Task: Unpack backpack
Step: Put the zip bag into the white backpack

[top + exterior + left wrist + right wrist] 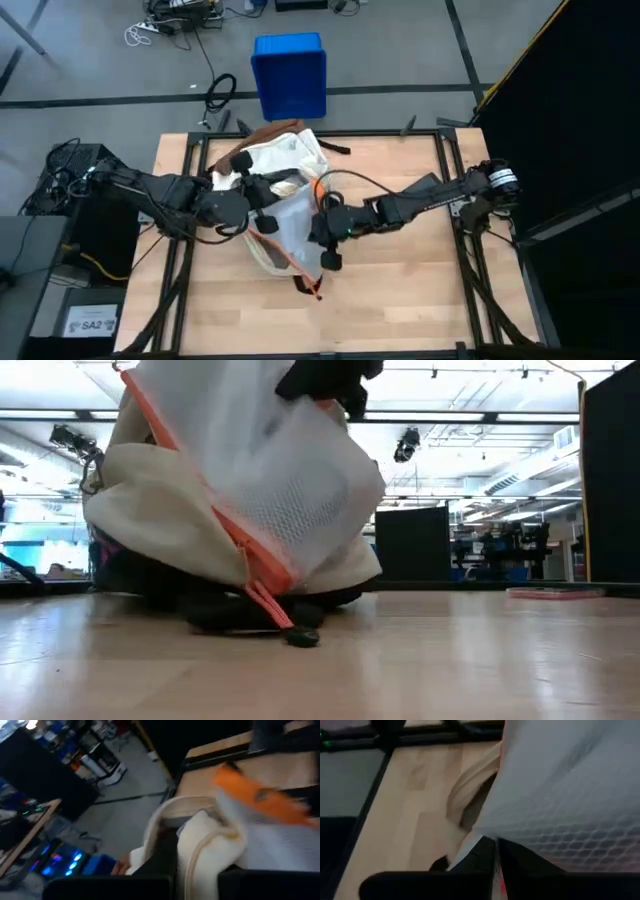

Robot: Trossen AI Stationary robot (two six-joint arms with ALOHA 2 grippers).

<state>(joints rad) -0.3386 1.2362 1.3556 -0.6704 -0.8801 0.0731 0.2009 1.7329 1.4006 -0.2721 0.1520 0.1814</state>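
While the cream-white fabric backpack [285, 160] with its brown base lies near the wooden table's [420, 290] far edge, the right gripper [322, 235] has its fingers clamped on a clear mesh pouch with an orange zip edge [300, 490], lifted above the bag. The left gripper [262, 192] sits at the backpack's opening, and I cannot tell how its fingers stand.

Surface: light wooden table [400, 290] with a dark metal frame along its edges.
On it: cream-white backpack [292, 155] with brown base, lying near the far edge, left of centre.
Against it: clear mesh zip pouch [300, 490] with orange edging; its orange strap end touches the wood.
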